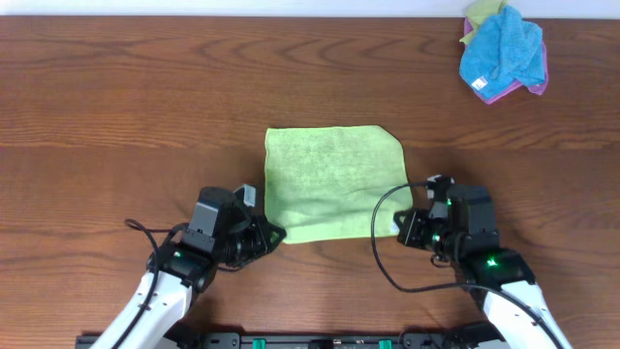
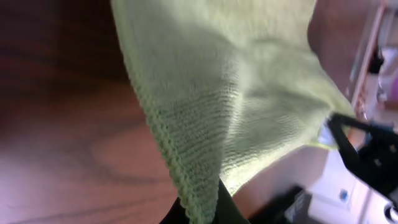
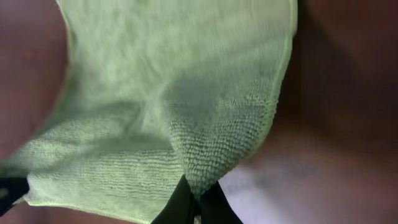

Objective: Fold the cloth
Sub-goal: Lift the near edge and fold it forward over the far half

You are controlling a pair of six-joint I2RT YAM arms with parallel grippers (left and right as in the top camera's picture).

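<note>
A light green cloth (image 1: 332, 182) lies spread on the wooden table in the overhead view. My left gripper (image 1: 274, 234) is shut on the cloth's near left corner; in the left wrist view the cloth (image 2: 230, 93) rises from my jaws (image 2: 202, 211). My right gripper (image 1: 399, 223) is shut on the near right corner; in the right wrist view the cloth (image 3: 174, 93) is pinched between my fingers (image 3: 196, 202). Both near corners are lifted slightly off the table.
A pile of cloths, blue on top with green and pink under it (image 1: 502, 50), lies at the far right corner of the table (image 1: 116, 107). The arms' base bar runs along the near edge.
</note>
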